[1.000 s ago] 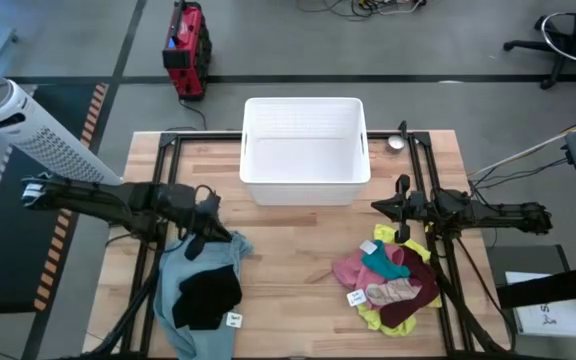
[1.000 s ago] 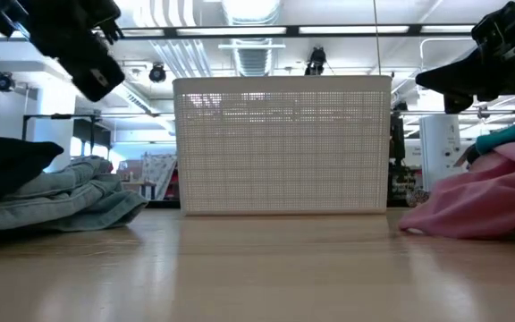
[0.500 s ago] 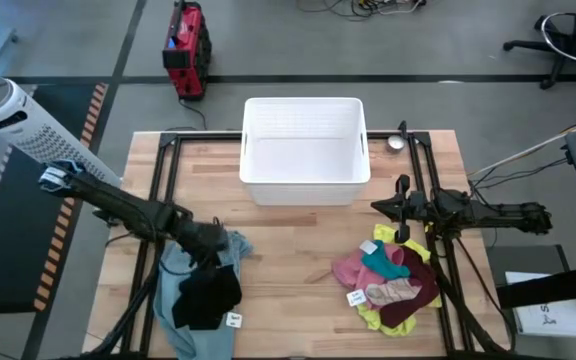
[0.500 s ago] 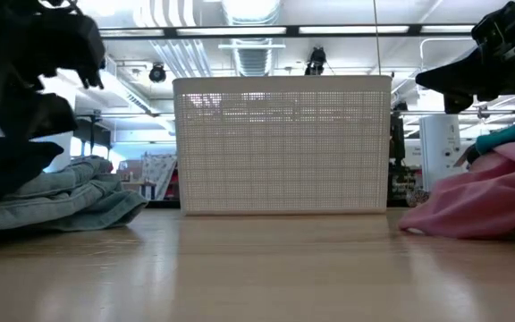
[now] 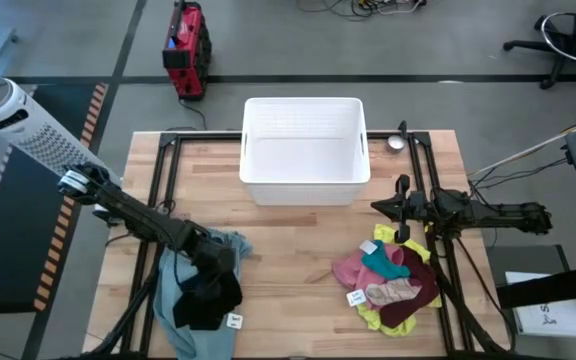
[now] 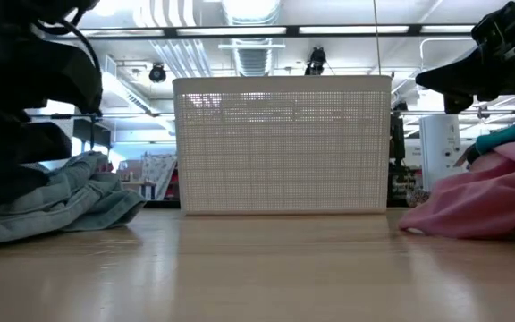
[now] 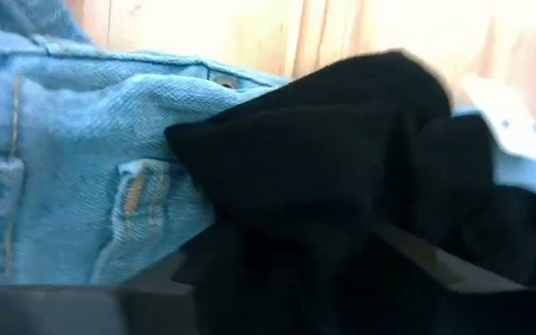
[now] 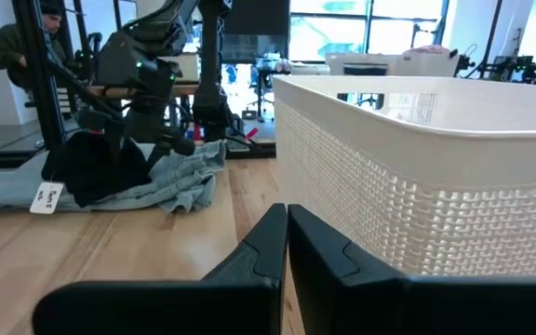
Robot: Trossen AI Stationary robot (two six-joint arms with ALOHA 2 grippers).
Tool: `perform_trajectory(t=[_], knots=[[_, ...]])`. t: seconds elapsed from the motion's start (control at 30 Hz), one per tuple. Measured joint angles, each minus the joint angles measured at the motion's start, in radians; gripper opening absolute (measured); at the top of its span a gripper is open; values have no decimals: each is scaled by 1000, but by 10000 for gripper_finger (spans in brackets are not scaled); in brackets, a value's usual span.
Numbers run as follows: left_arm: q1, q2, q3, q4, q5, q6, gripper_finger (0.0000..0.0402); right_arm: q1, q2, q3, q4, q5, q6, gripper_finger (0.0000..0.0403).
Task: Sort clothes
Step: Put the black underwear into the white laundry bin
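A black garment (image 5: pixel 208 298) lies bunched on top of light blue jeans (image 5: pixel 174 292) at the table's near left; both also show in the left wrist view, the black garment (image 7: pixel 324 158) over the jeans (image 7: pixel 63 186). My left gripper (image 5: pixel 216 268) is open and low over the black garment's far end, one finger on each side of a raised fold (image 7: pixel 291 251). My right gripper (image 5: pixel 378 207) is shut and empty, held level above the table right of centre (image 8: pixel 287 219). A pile of pink (image 5: pixel 348 270), teal (image 5: pixel 383 262), maroon (image 5: pixel 408 305) and yellow (image 5: pixel 373 318) garments lies near it. My left gripper comes at the black garment from above, slanting toward the near edge, with its fingers (image 7: pixel 156 284) on either side of a bunched fold (image 7: pixel 277 186). I cannot tell whether they touch the cloth. The garment lies on the jeans.
A white plastic basket (image 5: pixel 305 182) stands at the back centre. Black frame rails (image 5: pixel 168 160) run along both sides of the table. A small silver round thing (image 5: pixel 396 143) sits at the back right. A white paper tag (image 5: pixel 234 320) lies by the black garment.
My left gripper has gone toward the table's near edge and down, from above the jeans' far corner to just over the black garment. The clothes have stayed where they were.
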Motion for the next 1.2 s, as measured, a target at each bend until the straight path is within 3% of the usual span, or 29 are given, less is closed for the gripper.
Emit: perform_trajectory(t=[0.17,0.23,0.57,0.8,0.93,1.2], knots=[[-1,35,97,-211,-69,135,44,0,0,0,0,0,2,0],[1,35,138,-262,-99,167,13,0,0,0,-1,0,2,0],[37,-55,350,-296,-312,259,4,0,0,0,-1,0,3,0],[107,-132,471,-266,-560,384,2,0,0,0,-1,-1,3,0],[152,-172,499,-113,-637,521,2,0,0,0,-1,-1,3,0],[297,-253,502,302,-613,884,2,0,0,0,-1,-1,13,0]])
